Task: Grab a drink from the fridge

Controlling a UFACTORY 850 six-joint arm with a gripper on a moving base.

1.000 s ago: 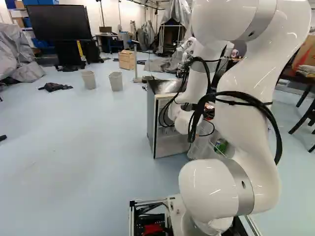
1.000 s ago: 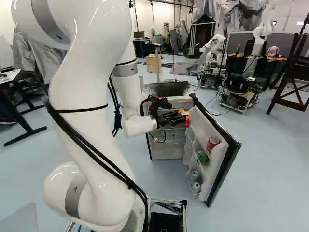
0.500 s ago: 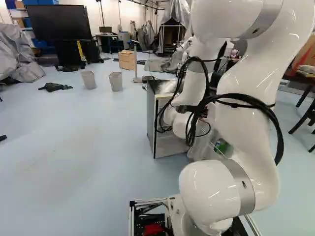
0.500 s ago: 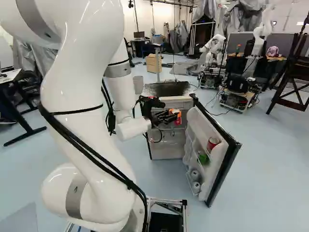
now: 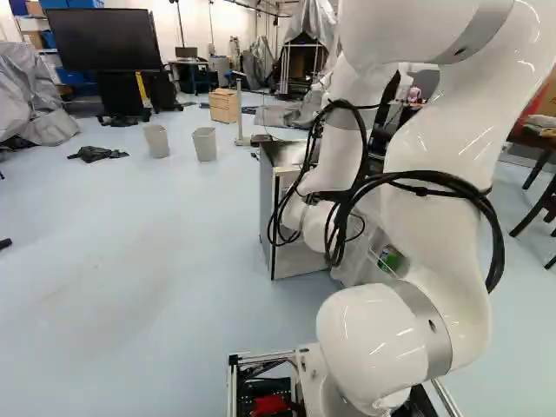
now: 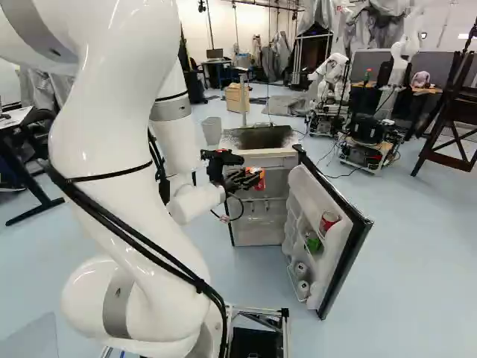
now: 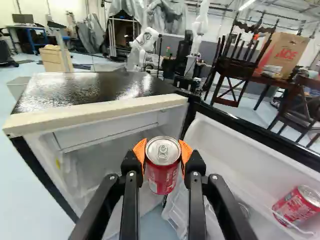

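Note:
In the right base view my gripper (image 6: 243, 180) stands in front of the open fridge (image 6: 261, 156), at the height of its upper part. The wrist view shows the gripper (image 7: 163, 161) shut on a red can (image 7: 162, 172), an orange pad pressed on either side and the silver lid facing up. Behind the can lies the fridge's white interior (image 7: 110, 150). The fridge door (image 7: 235, 155) stands wide open, with another red can (image 7: 297, 204) in its shelf. A green can (image 6: 313, 243) and several pale ones sit lower in the door.
Another robot (image 6: 328, 82) stands beyond the fridge. Two grey bins (image 5: 204, 143) and a wooden cabinet (image 5: 223, 105) are on the floor left of the fridge. Dark chairs (image 7: 240, 60) and a cardboard box (image 7: 280, 52) are behind the door.
The arm has drawn back from the fridge, toward the left of the right base view, and the held red can has moved with it. The base and the fridge door have not moved.

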